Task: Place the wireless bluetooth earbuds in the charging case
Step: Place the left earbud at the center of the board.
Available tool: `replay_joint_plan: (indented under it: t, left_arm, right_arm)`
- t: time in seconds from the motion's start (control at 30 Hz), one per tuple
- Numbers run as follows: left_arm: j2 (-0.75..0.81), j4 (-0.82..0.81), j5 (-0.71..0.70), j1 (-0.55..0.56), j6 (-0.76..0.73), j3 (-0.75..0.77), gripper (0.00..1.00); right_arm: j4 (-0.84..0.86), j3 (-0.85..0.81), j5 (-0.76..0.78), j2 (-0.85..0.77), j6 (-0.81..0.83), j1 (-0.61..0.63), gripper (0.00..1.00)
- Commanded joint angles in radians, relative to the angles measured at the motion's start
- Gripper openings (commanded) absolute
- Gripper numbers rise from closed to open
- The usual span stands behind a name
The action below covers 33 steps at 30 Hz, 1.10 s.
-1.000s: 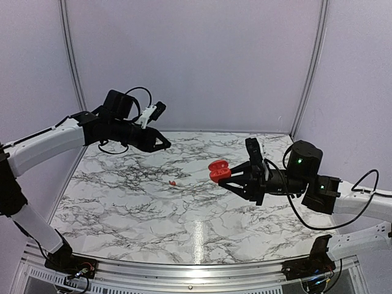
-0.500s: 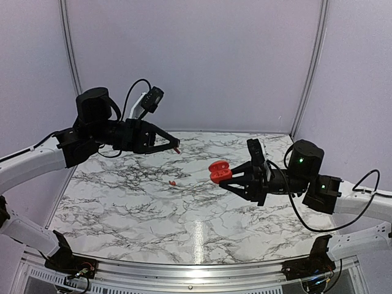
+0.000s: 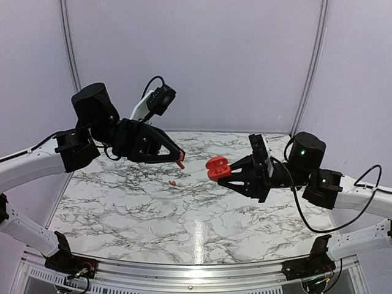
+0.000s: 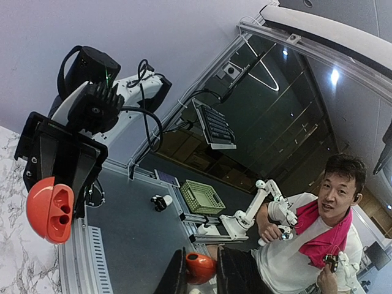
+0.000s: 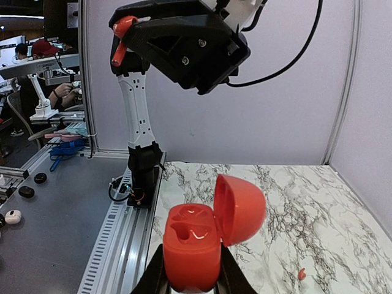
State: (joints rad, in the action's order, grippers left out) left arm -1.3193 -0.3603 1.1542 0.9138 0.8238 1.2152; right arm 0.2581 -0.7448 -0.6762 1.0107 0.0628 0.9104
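Pinched in my left gripper (image 3: 178, 159), which is shut, is one red earbud (image 3: 180, 164), held in the air above the marble table. In the left wrist view the earbud (image 4: 199, 267) sits between the dark fingers. My right gripper (image 3: 225, 174) is shut on the red charging case (image 3: 215, 169), also in the air, a short way right of the earbud. The case (image 5: 191, 245) has its lid (image 5: 241, 208) hinged open and two empty sockets showing. A second earbud (image 3: 173, 182) lies on the table below, also visible as a red speck (image 5: 302, 274).
The marble table (image 3: 153, 214) ends in a metal rail at the near edge (image 3: 184, 269). Pale walls enclose the back and sides. The left arm's body (image 5: 184, 43) looms over the case in the right wrist view.
My left arm has swung right and higher, bringing its earbud close to the case. The right gripper has edged slightly left with the case.
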Motion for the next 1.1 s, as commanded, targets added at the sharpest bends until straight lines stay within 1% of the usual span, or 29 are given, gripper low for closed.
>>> replay_joint_plan:
  t: [0.0, 0.13, 0.23, 0.4, 0.57, 0.67, 0.73, 0.83, 0.97, 1.07]
  left_arm:
    - [-0.007, -0.06, 0.008, 0.012, 0.016, 0.035, 0.06]
    - [-0.011, -0.066, -0.035, 0.014, 0.006, 0.024, 0.05]
    - [-0.01, -0.068, -0.082, 0.017, -0.013, 0.005, 0.04]
    - [0.011, -0.068, -0.175, 0.018, -0.097, -0.051, 0.05]
    - [0.038, -0.066, -0.25, 0.023, -0.16, -0.111, 0.05]
    - [0.048, -0.066, -0.24, 0.037, -0.206, -0.13, 0.05]
    - [0.052, -0.066, -0.21, 0.043, -0.219, -0.136, 0.07]
    - [0.025, -0.078, -0.164, 0.047, -0.142, -0.094, 0.03]
    - [-0.008, -0.103, -0.083, 0.075, -0.091, -0.051, 0.04]
    - [0.009, -0.085, -0.112, 0.047, -0.119, -0.06, 0.03]
  right_arm:
    - [0.004, -0.06, 0.006, 0.001, 0.045, 0.029, 0.0]
    - [0.008, -0.055, 0.067, -0.014, 0.08, 0.052, 0.0]
    - [0.025, -0.032, 0.146, -0.031, 0.124, 0.072, 0.0]
    - [0.118, 0.037, 0.284, -0.069, 0.212, 0.106, 0.0]
    - [0.175, 0.075, 0.357, -0.088, 0.27, 0.121, 0.0]
    - [0.199, 0.099, 0.366, -0.103, 0.313, 0.13, 0.0]
    - [0.206, 0.109, 0.367, -0.108, 0.337, 0.131, 0.0]
    - [0.186, 0.104, 0.377, -0.106, 0.356, 0.131, 0.0]
    - [0.166, 0.105, 0.382, -0.111, 0.37, 0.133, 0.0]
    - [0.131, 0.097, 0.393, -0.117, 0.362, 0.133, 0.0]
